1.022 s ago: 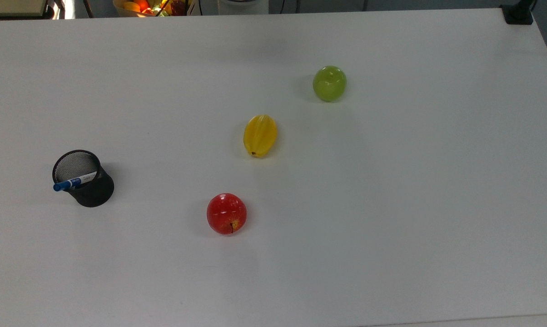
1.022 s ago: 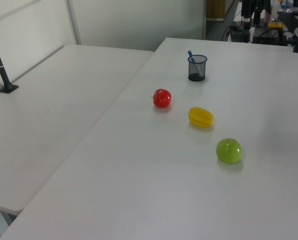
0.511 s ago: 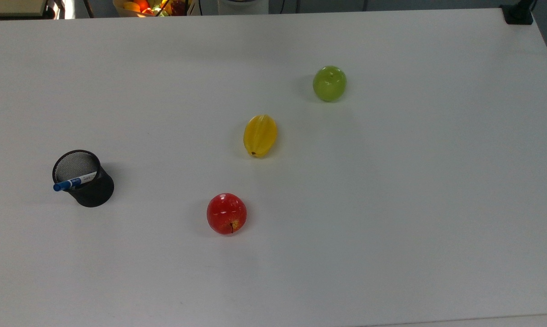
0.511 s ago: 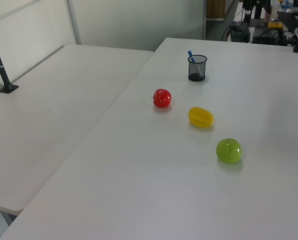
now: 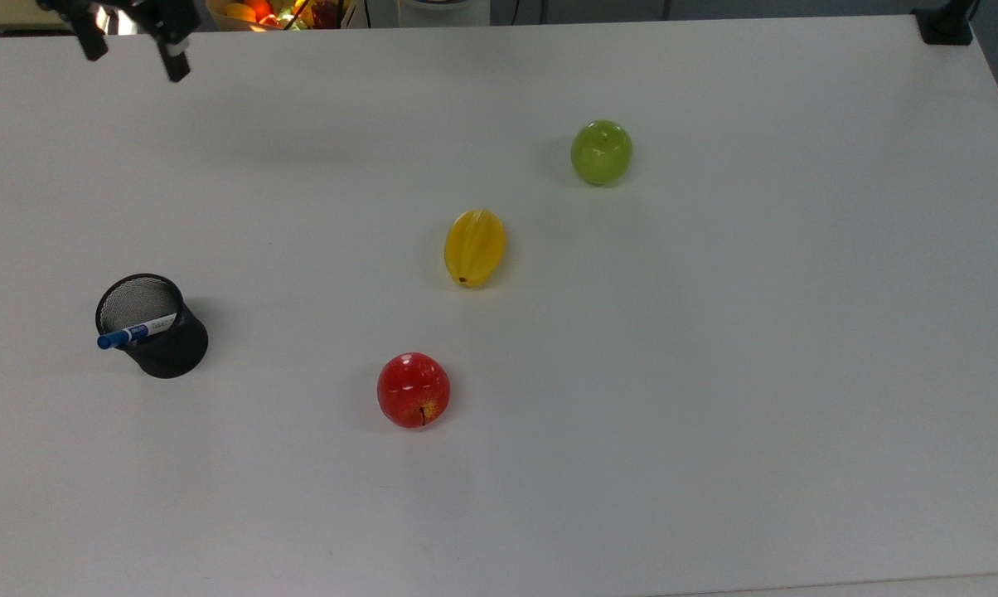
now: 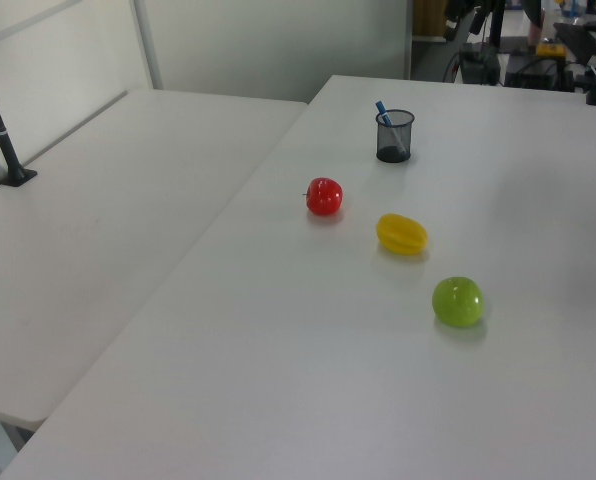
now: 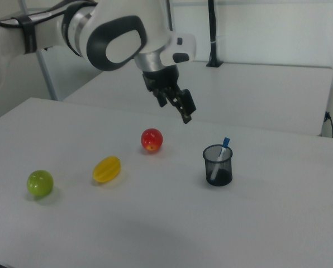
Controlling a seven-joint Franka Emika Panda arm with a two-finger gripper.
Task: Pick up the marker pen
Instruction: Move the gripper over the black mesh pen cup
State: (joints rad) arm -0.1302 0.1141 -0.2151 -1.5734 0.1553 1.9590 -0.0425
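Black gripper (image 5: 130,51) fingers stand apart with nothing between them; the gripper hangs above the white tabletop (image 5: 714,373) at the top view's upper left edge, and in the right view the gripper (image 7: 176,101) points down and to the right view's right from the white arm (image 7: 116,39). It is well apart from the black mesh cup (image 5: 152,327), which stands upright near the top view's left edge. The marker pen (image 5: 134,333) leans inside this cup, its blue cap resting over the rim and projecting toward the top view's left. No object lies between the gripper and the cup. A red apple (image 5: 414,390) sits near the cup toward the top view's right; a yellow fruit (image 5: 475,247) and a green apple (image 5: 601,152) lie farther on, in a diagonal row, none touching. Compared with the frame half a second earlier, the gripper has entered the top view; cup, pen and fruits are unchanged in position.
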